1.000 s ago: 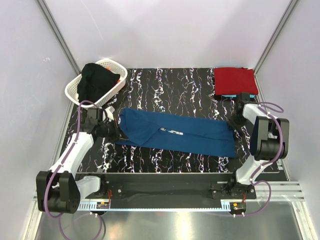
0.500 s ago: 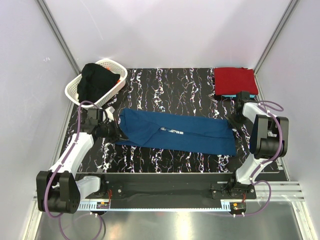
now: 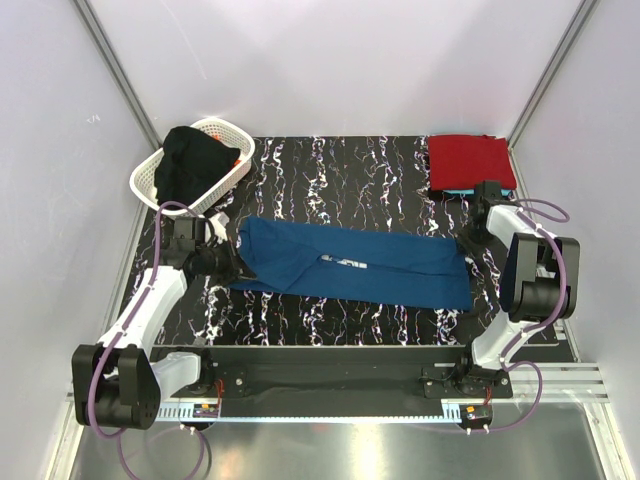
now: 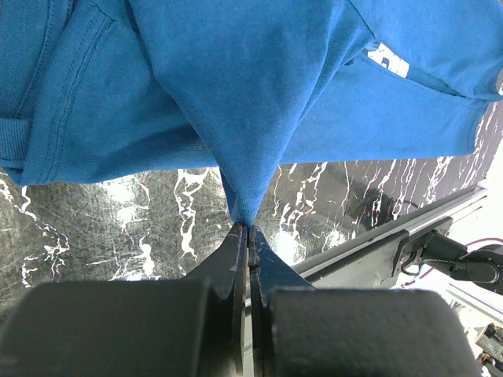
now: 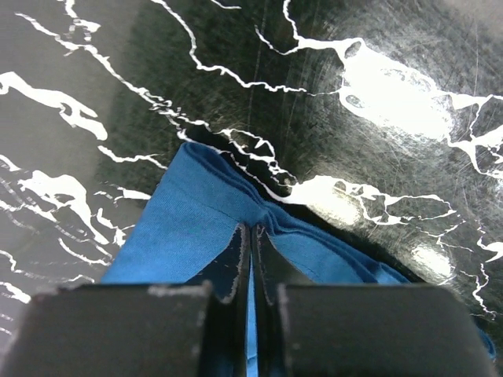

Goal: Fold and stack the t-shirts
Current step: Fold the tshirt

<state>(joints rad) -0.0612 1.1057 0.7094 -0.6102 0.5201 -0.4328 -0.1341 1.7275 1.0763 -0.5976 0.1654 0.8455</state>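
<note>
A blue t-shirt [image 3: 350, 264] with a small white chest print lies stretched lengthwise across the middle of the black marbled mat. My left gripper [image 3: 232, 262] is shut on its left end; the left wrist view shows the cloth [image 4: 259, 94] pulled to a point between the jaws. My right gripper [image 3: 464, 244] is shut on the shirt's right hem, and the cloth [image 5: 196, 228] bunches at the jaws there. A folded red t-shirt [image 3: 470, 161] lies at the back right on top of a turquoise one, of which only an edge [image 3: 458, 190] shows.
A white lattice basket [image 3: 150, 178] at the back left holds a black cloth [image 3: 193, 158]. The mat [image 3: 340, 170] ends at the metal frame rail [image 3: 340, 360] in front. White walls stand on three sides.
Almost nothing moved. The right gripper shifted slightly toward the back right, drawing the shirt's right end a little tauter.
</note>
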